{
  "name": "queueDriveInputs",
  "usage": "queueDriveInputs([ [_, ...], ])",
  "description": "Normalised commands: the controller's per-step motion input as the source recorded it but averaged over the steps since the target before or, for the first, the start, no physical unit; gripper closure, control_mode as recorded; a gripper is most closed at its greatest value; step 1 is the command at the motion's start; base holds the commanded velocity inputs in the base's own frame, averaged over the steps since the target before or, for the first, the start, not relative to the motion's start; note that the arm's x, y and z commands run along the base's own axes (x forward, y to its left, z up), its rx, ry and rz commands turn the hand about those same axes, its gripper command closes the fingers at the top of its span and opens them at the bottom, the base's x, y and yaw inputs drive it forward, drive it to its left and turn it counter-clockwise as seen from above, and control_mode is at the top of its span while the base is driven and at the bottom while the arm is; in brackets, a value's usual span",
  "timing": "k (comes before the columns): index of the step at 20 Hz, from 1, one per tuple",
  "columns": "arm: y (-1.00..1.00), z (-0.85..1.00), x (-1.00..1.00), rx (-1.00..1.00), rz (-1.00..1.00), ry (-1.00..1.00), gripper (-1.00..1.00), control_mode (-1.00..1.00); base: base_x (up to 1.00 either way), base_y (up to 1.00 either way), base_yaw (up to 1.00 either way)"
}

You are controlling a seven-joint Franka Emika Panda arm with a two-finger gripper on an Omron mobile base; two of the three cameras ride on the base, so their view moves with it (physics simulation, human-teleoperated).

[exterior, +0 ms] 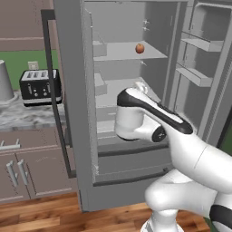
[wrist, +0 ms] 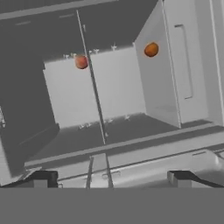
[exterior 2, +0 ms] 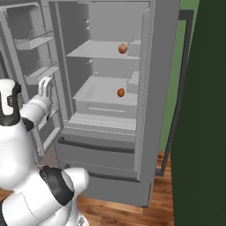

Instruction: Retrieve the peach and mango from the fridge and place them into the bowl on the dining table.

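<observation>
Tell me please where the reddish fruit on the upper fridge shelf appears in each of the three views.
Left base view: the reddish fruit lies on the upper shelf, above the centre, slightly right.
Right base view: the fruit is upper centre, at the shelf's right end.
Hand view: it is upper left, beside a thin dark line.
Shared landmark in the right base and hand views: the orange fruit on the shelf below.

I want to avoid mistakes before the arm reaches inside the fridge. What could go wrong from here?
1. Both fruits sit inside the fridge: the upper fruit on the upper shelf, the lower fruit below. The open gripper could hit a shelf edge while reaching in.
2. The fruits are round, so a push may roll them.
3. The open fridge door stands close beside the arm.
</observation>
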Motion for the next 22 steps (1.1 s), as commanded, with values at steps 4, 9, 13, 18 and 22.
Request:
queueDriveInputs([
  [4, -0.2, 1.0, -0.02, -0.16, -0.14, -0.12, -1.0, -1.0, 0.0, 0.0, 0.0],
  [9, -0.31, 1.0, -0.11, -0.26, -0.19, -0.04, -1.0, -1.0, 0.0, 0.0, 0.0],
  [13, -0.29, 0.98, -0.11, -0.34, -0.23, -0.14, -1.0, -1.0, 0.0, 0.0, 0.0],
  [18, -0.22, 0.3, -0.03, -0.47, -0.34, -0.04, -1.0, -1.0, 0.0, 0.0, 0.0],
  [22, -0.27, 0.0, 0.0, -0.72, -0.42, 0.02, -1.0, -1.0, 0.0, 0.0, 0.0],
])
